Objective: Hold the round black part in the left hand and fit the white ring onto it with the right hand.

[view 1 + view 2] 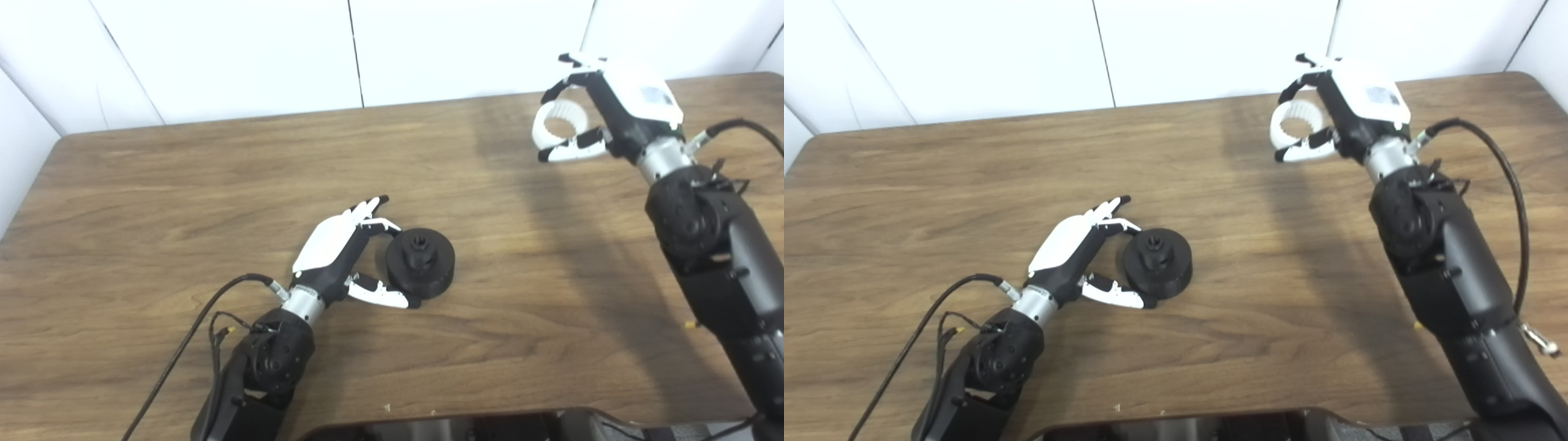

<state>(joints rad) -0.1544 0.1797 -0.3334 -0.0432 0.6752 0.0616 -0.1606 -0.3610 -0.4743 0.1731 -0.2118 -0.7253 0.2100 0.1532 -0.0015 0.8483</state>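
On the brown wood-grain table (pixel 1213 343), the round black plastic part (pixel 1158 263) with a raised hub at its centre sits flat on the surface near the middle. The left hand (pixel 1077 251), white-backed with black fingertips, lies just beside it on the part's left, its fingers and thumb spread around the part's edge; whether they press on it cannot be told. Well apart, toward the far right of the table, the right hand (pixel 1338 113) is raised and holds the white toothed plastic ring (pixel 1296 127) pinched between fingers and thumb, with the ring's opening facing up.
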